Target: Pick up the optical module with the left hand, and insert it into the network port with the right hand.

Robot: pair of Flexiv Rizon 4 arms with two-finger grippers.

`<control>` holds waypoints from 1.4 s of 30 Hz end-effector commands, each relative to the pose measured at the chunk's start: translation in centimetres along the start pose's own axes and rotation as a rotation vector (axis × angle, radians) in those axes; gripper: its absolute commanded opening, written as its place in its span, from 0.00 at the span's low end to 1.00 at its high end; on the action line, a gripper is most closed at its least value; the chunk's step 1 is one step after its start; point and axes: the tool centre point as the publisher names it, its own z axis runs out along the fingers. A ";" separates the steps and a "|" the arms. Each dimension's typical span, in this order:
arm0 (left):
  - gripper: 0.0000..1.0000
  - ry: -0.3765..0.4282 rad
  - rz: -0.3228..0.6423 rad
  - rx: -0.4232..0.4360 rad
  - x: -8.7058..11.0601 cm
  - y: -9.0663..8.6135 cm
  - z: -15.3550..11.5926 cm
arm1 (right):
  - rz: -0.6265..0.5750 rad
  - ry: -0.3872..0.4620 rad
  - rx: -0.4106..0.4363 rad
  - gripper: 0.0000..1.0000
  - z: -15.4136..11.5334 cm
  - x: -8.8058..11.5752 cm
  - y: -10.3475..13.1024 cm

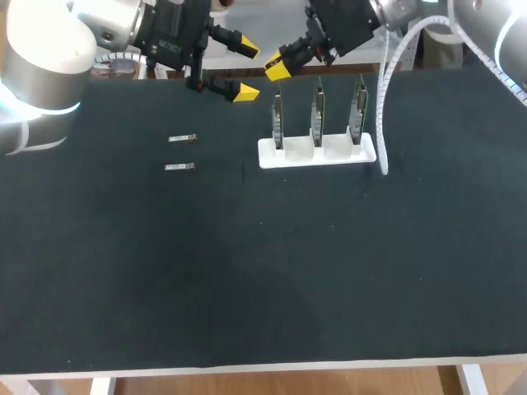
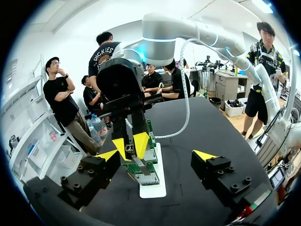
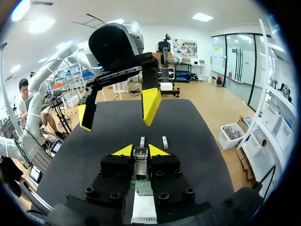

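Optical module (image 3: pixel 141 165) half-hidden between right fingers (image 3: pixel 159 151)

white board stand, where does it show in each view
Head view: white board stand, far middle of the table.
Left wrist view: white board stand ahead of the left gripper's open fingers.
Right wrist view: white board stand under its own fingers.
Shared landmark: right gripper just above it.

Left gripper (image 1: pixel 244 68): far, left of centre, fingers spread wide. Right gripper (image 1: pixel 276 67): far centre, fingers clamped on optical module (image 3: pixel 140 163).
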 end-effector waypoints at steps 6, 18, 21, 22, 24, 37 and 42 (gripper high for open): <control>1.00 0.005 -0.001 0.002 -0.1 0.1 0.0 | -0.009 -0.006 -0.027 0.00 -0.9 -0.1 -0.3; 1.00 0.005 -0.001 0.002 -0.1 0.1 0.0 | -0.020 -0.005 -0.041 0.00 -0.4 -0.5 -0.7; 1.00 0.005 -0.001 0.002 -0.1 0.1 0.0 | -0.013 -0.006 -0.037 0.00 -0.6 -0.2 -0.8; 1.00 0.005 -0.001 0.002 -0.1 0.1 0.0 | -0.010 -0.005 -0.037 0.00 -0.5 -0.1 -0.8; 1.00 0.005 -0.001 0.002 -0.1 0.1 0.0 | -0.007 -0.004 -0.039 0.00 -0.5 -0.1 -0.8; 1.00 0.005 -0.001 0.002 -0.1 0.1 0.0 | -0.009 -0.004 -0.050 0.00 -0.2 -0.1 -1.1; 1.00 0.005 -0.001 0.002 -0.1 0.1 0.0 | -0.003 -0.005 -0.046 0.00 -0.4 0.2 -0.9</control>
